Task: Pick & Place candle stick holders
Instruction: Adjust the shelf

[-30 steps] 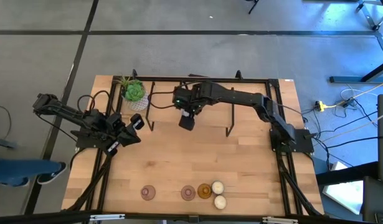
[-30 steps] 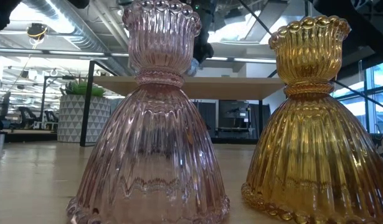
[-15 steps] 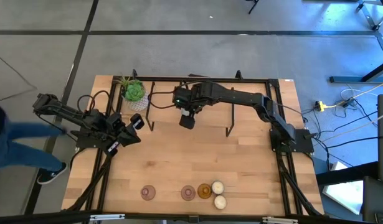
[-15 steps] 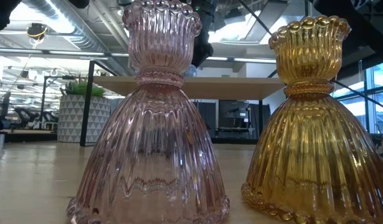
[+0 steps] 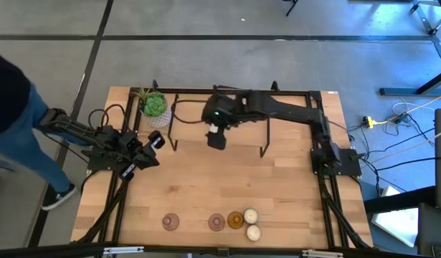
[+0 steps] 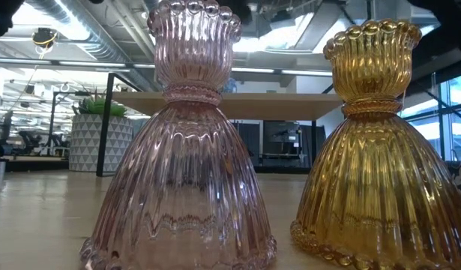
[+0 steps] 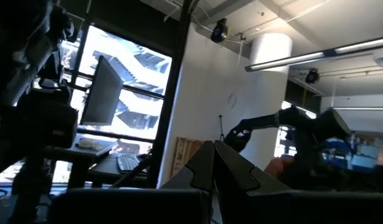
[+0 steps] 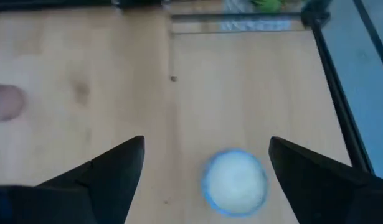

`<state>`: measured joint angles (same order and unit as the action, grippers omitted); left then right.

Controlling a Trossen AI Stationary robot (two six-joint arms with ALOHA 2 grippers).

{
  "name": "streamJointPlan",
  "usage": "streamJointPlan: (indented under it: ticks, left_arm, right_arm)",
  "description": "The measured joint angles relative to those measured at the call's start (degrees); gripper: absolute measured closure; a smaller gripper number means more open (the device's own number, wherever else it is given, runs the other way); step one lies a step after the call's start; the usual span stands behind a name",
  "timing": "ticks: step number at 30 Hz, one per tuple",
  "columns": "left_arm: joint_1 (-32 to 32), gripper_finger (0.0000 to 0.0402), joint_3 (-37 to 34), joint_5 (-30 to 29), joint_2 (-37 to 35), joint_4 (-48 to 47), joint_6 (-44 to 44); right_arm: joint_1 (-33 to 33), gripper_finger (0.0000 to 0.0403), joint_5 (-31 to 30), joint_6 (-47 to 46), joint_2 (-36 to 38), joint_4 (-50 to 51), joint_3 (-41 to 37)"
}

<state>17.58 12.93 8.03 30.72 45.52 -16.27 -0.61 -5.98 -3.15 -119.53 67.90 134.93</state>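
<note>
Right claw (image 5: 216, 140) has spread wider above cream holder (image 8: 235, 182).

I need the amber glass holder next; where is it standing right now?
In the high view the amber holder stands in the row near the table's front edge, between a pink holder and two cream ones.

Wooden worktop (image 5: 277, 193). Green plant in a white patterned pot (image 5: 154, 107) at far-left corner. Thin black upright bars (image 5: 264, 143) across the far half. Person in blue jeans (image 5: 19, 122) on the floor, left of the worktop.
</note>
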Motion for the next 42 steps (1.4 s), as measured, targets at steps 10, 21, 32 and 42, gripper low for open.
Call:
streamJointPlan:
  ticks: [10, 21, 32, 42]
  left_arm:
    - [0.00, 0.0398, 0.00, 3.70, 0.02, 1.05, 0.13]
    - [0.02, 0.0398, 0.00, -5.11, 0.00, -0.24, 1.00]
    - [0.00, 0.0398, -0.02, -52.51, -3.14, -25.31, -6.47]
    - [-0.14, 0.0398, -0.02, -64.46, -13.84, -44.46, -12.84]
  right_arm:
    - [19.52, 0.0057, -8.98, 0.13, 3.14, -3.44, -0.28]
    - [35.81, 0.0057, -43.35, 0.14, 2.87, -16.57, -9.71]
    - [37.57, 0.0057, -69.74, -20.00, 3.28, -3.12, -14.93]
    - [46.77, 0.0057, -83.10, -50.03, 6.09, 18.52, -15.85]
